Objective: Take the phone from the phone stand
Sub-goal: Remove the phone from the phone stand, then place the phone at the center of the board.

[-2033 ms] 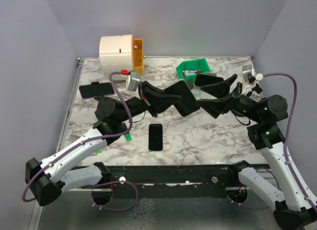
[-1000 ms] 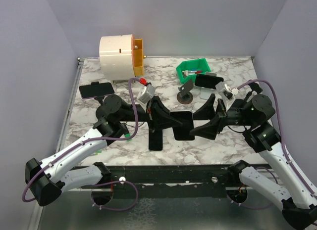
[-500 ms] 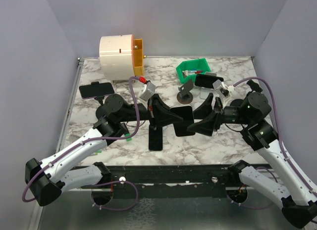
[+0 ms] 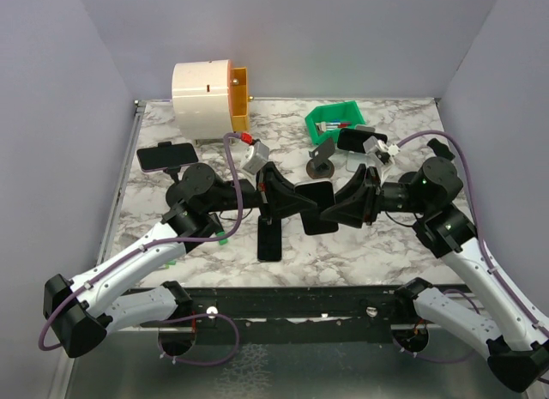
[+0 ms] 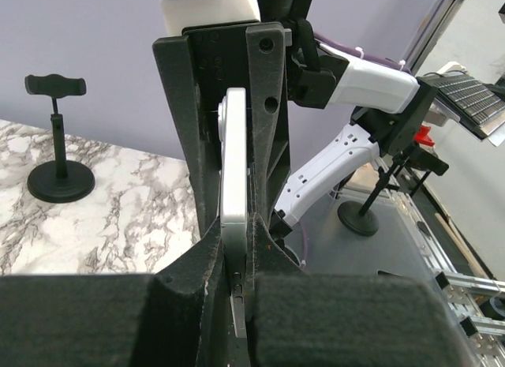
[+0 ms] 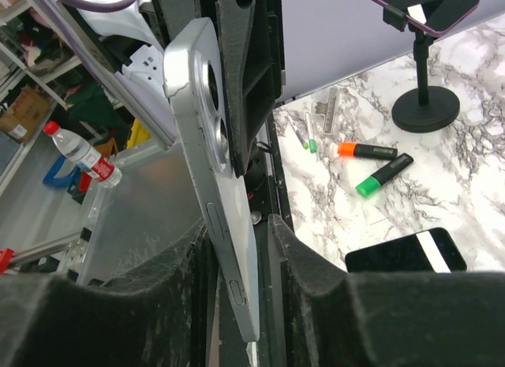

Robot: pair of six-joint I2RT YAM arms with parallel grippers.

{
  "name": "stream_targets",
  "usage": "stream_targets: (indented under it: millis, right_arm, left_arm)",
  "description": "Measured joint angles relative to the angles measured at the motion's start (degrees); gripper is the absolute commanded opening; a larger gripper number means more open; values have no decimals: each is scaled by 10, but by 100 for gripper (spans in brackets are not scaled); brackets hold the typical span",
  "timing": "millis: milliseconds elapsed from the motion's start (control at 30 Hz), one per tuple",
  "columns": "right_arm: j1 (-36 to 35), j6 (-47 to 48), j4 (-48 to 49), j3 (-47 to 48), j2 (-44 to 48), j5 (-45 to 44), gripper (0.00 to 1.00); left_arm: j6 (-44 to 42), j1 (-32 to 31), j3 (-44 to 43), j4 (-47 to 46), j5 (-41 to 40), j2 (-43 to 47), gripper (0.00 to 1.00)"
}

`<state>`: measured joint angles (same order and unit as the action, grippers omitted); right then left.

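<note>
Position of silver flat phone (image 5: pixel 234 170): mid-air, between both arms.
Clamped in left pincer (image 5: pixel 237 242); right pincer (image 6: pixel 237 225) straddles opposite edge, grip indeterminate.

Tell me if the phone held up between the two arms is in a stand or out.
Out: the phone is in mid-air, clamped in the left fingers, and the stand behind it sits empty.

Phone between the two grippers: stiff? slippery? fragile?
Probably stiff: the phone shows a straight thin edge, no bend. Likely slippery: smooth silver back, and the left gripper pinches only one end. A drop onto the table could crack it.
</note>
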<state>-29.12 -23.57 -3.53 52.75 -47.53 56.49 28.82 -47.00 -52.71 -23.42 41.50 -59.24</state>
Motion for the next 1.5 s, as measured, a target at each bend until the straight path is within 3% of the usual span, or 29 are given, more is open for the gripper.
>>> stream_targets:
  millis: [233,300,433,667,733,767,800,1133,1267,1500]
  right_arm:
    - [-1,-10,19,-14,2,10,10]
    - [-1,-8,30,-21,5,13,2]
    - [-1,-19,48,-38,14,15,0]
    - [-1,-36,49,-56,32,5,0]
    - [-1,-41,54,-60,47,-5,0]
    - [-1,-45,57,-61,55,-12,0]
    - [-1,-49,61,-63,64,-19,0]
    - [-2,-42,33,-73,103,-186,0]
    - [-2,-38,-2,-87,57,-242,0]
    - [-3,-69,-3,-177,-58,-256,0]
  left_arm:
    - [-5,0,4,8,-1,0,3]
    - [1,0,5,10,-2,0,16]
    - [-3,0,8,10,-7,0,47]
    - [-29,0,13,15,-32,19,69]
    - [-40,0,13,28,-45,26,80]
    - [-49,0,15,38,-57,33,93]
    - [-56,0,17,47,-67,39,98]
    - [-124,0,65,133,-289,150,99]
    - [-163,0,76,143,-355,171,99]
    - [-233,0,77,155,-437,160,99]
